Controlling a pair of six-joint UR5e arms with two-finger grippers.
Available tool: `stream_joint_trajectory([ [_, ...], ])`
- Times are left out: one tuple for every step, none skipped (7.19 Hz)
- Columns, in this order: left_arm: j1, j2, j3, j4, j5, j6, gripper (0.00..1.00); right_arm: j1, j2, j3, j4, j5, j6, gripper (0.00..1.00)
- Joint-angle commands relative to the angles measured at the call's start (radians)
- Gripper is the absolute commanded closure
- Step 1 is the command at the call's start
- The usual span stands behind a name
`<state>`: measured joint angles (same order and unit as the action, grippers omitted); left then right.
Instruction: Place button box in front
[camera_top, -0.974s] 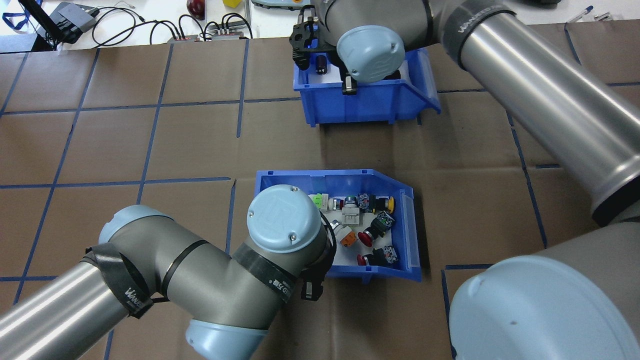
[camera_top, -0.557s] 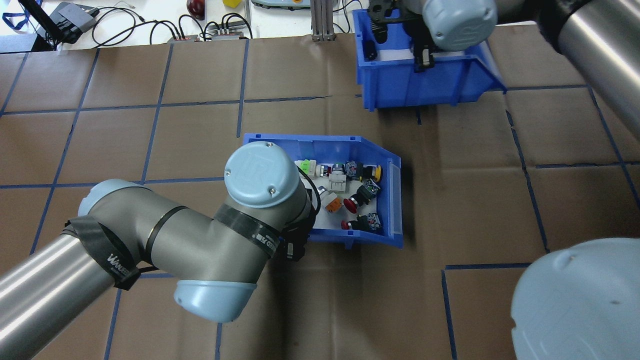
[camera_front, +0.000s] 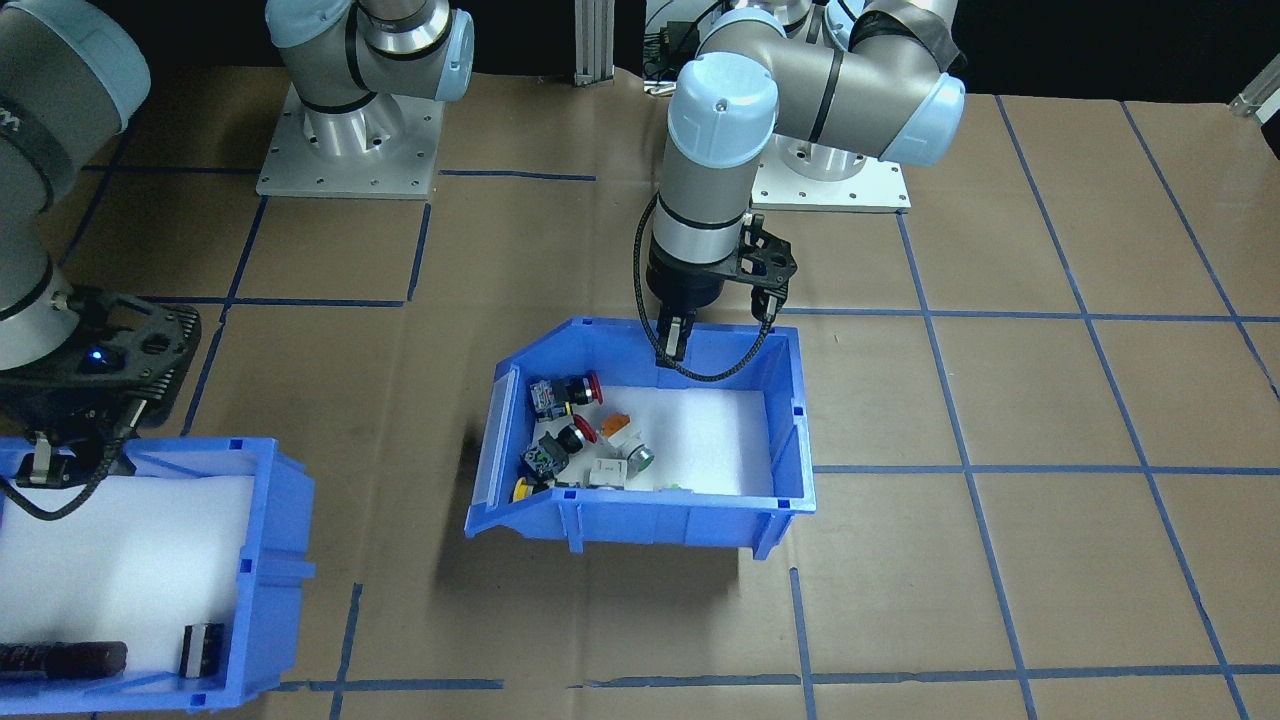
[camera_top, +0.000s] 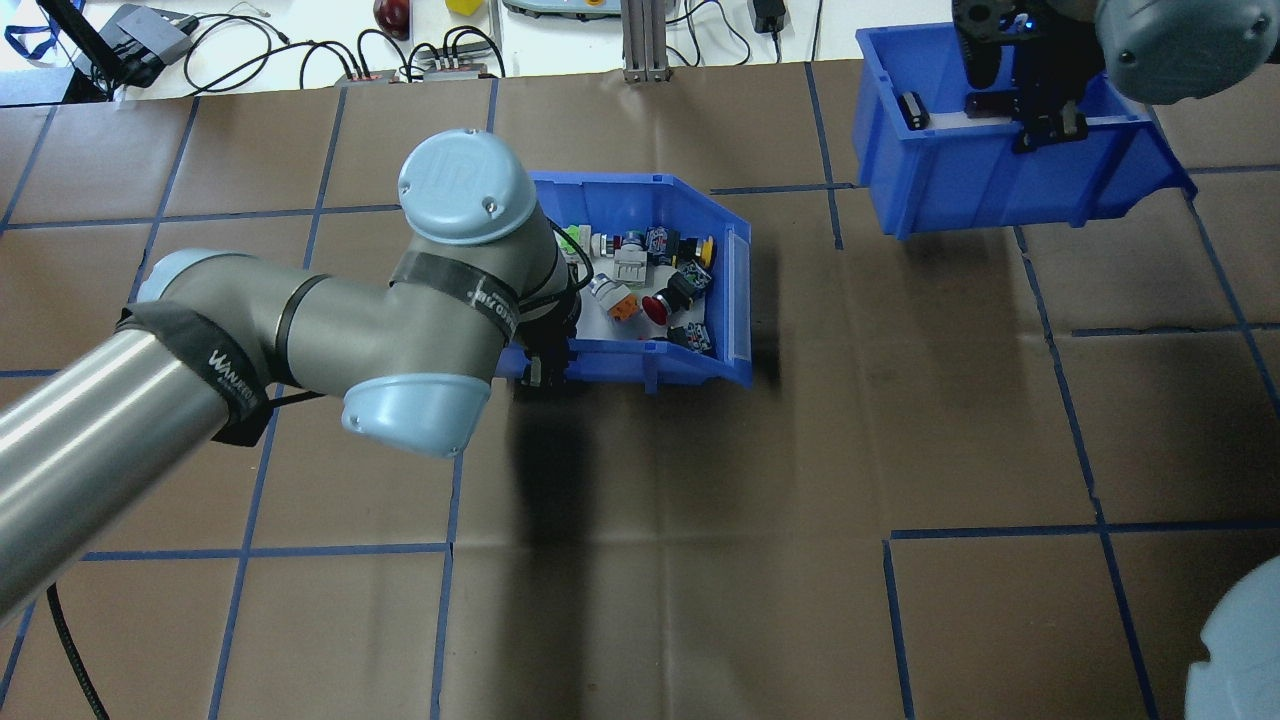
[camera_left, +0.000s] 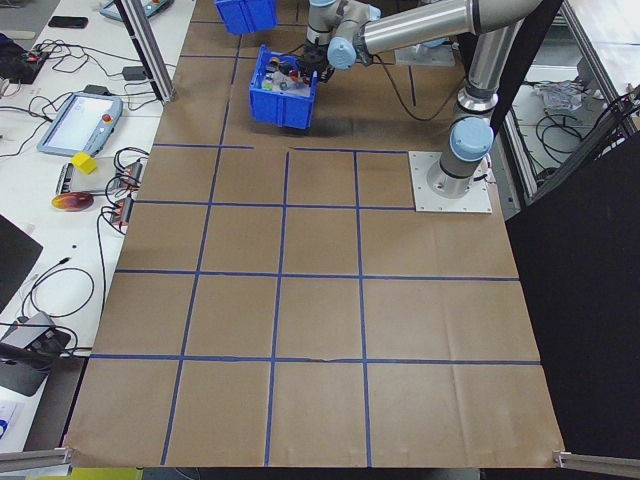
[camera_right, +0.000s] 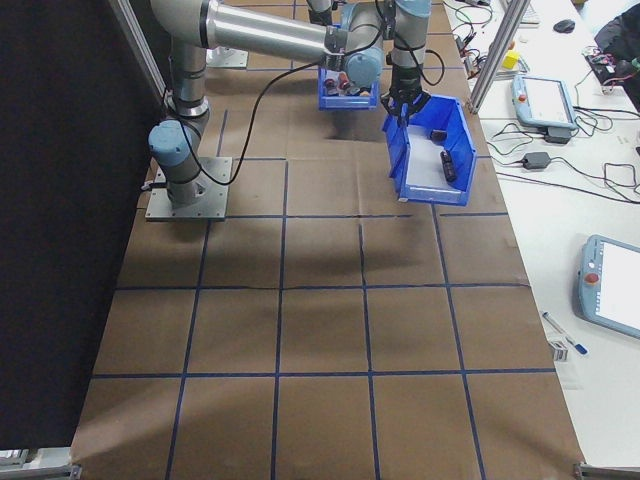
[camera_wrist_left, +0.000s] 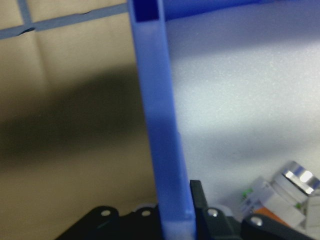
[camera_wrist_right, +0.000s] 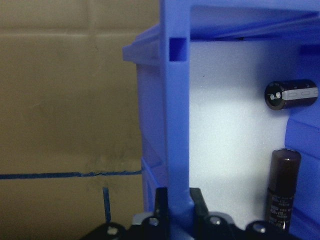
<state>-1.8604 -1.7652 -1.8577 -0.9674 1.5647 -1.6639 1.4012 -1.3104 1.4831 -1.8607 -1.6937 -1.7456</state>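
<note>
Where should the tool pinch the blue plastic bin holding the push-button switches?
On a thin upright wall of the blue plastic button bin, from above, one finger inside, one outside. The left tool already straddles a side wall, clear of the sloped lip; switches crowd the lip end.

Brown paper (camera_top: 700, 450) gridded with blue tape (camera_top: 1000, 530) is covering the table. At 12 o'clock in the overhead view, black cables (camera_top: 300, 50) are trailing across a white bench (camera_top: 560, 40), and an aluminium post (camera_top: 637, 40) is standing at the paper's edge.
</note>
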Motion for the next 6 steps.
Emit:
stream_joint_trajectory([
  [0.000, -0.181, 0.196, -0.002, 0.002, -0.011, 1.00, -0.069, -0.085, 0.115, -0.006, 0.023, -0.049, 0.98],
  [-0.003, -0.244, 0.263, -0.002, -0.005, -0.016, 1.00, -0.076, -0.110, 0.146, -0.009, 0.028, -0.046, 0.98],
  [-0.011, -0.305, 0.338, -0.002, -0.003, -0.031, 1.00, -0.080, -0.125, 0.173, -0.014, 0.029, -0.046, 0.98],
  [-0.016, -0.350, 0.394, -0.008, -0.005, -0.063, 1.00, -0.082, -0.145, 0.201, -0.023, 0.037, -0.046, 0.98],
  [-0.019, -0.373, 0.409, -0.010, -0.009, -0.072, 0.99, -0.082, -0.167, 0.238, -0.040, 0.039, -0.043, 0.98],
  [-0.019, -0.376, 0.407, -0.010, -0.030, -0.076, 0.99, -0.080, -0.183, 0.270, -0.076, 0.037, -0.045, 0.98],
])
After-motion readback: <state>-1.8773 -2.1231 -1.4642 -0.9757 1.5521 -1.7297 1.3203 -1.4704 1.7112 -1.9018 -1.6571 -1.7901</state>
